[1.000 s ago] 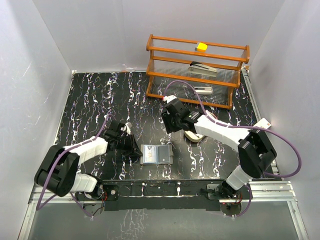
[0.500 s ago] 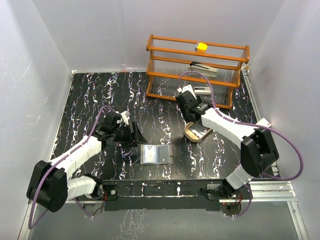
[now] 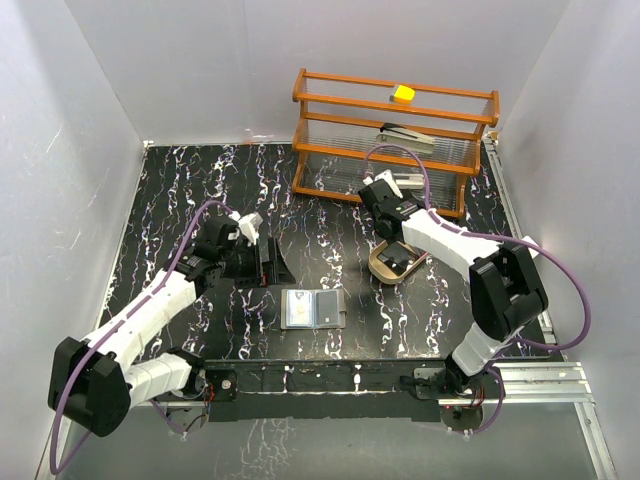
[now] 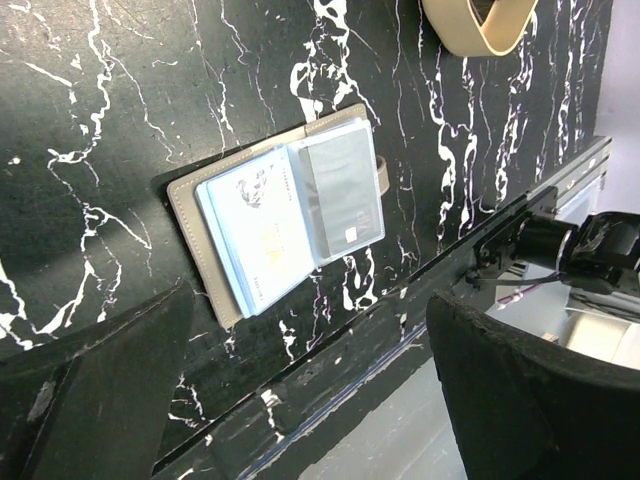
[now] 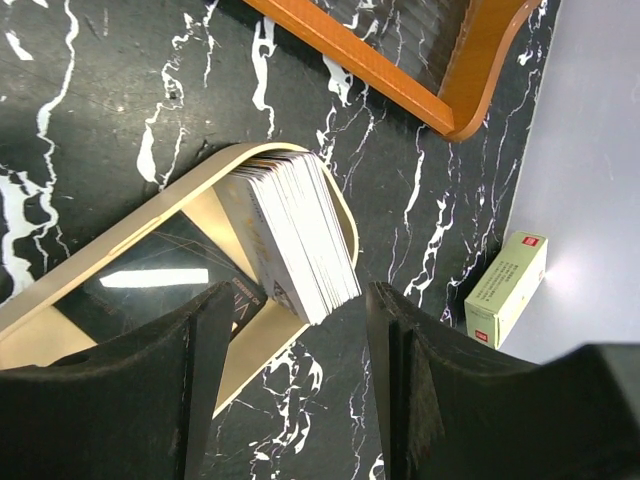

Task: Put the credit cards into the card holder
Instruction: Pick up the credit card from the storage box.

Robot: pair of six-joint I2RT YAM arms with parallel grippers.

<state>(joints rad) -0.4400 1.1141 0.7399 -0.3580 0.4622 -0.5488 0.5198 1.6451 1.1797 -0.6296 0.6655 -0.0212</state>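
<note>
The card holder (image 3: 313, 309) (image 4: 192, 195) lies open on the black marble table near its front edge. A pale blue credit card (image 4: 255, 235) rests on its left half and a grey card (image 4: 342, 190) sits in its right half. My left gripper (image 3: 268, 262) (image 4: 310, 400) hovers open and empty, up and to the left of the holder. More credit cards (image 5: 295, 230) stand as a whitish stack on edge in the tan oval tray (image 3: 378, 268) (image 5: 130, 235), beside a dark card (image 5: 150, 285) lying flat. My right gripper (image 3: 397, 228) (image 5: 300, 400) is open just above the stack's end.
An orange wooden rack (image 3: 395, 140) (image 5: 400, 70) with staplers and a yellow block (image 3: 404, 93) stands at the back right, close behind the tray. A small green-and-white box (image 5: 507, 288) lies off the table's right edge. White walls enclose the table.
My left gripper opened wide and rose beside the card holder. My right arm swung from the table's middle to above the tray.
</note>
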